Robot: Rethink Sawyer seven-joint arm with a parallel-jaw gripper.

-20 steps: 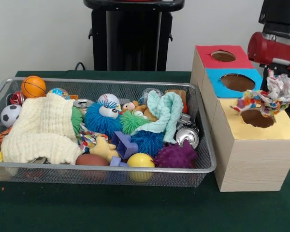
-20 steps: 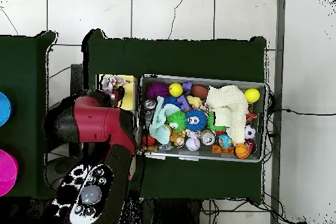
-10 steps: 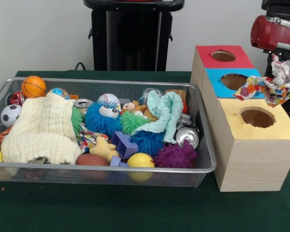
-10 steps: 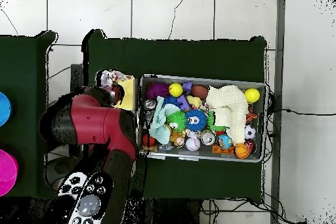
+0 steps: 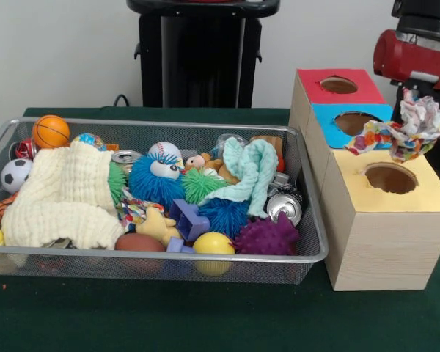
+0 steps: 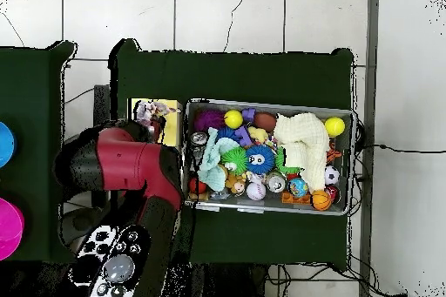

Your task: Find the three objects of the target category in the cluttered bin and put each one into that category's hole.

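Scanning left to right: cream knitted cloth (image 5: pixel 62 194) and mint-green cloth (image 5: pixel 251 172) lie in the wire-mesh bin (image 5: pixel 308 253). Multicoloured patterned rag (image 5: pixel 403 136) hangs above the yellow-topped wooden box's hole (image 5: pixel 390 178), at about the same height as half a second ago. Gripper behind the rag; jaws closed on it. Drop judged imminent.

Looks like a robotics lab: a worktop (image 5: pixel 205 323) draped in dark green cloth, a red robot arm (image 6: pixel 122 167) on its pedestal, cables (image 6: pixel 392 149) trailing over a pale tiled floor (image 6: pixel 226 15), plain white wall (image 5: pixel 59 51) behind, and a wooden sorting box (image 5: pixel 381 246) with colour-coded holes.
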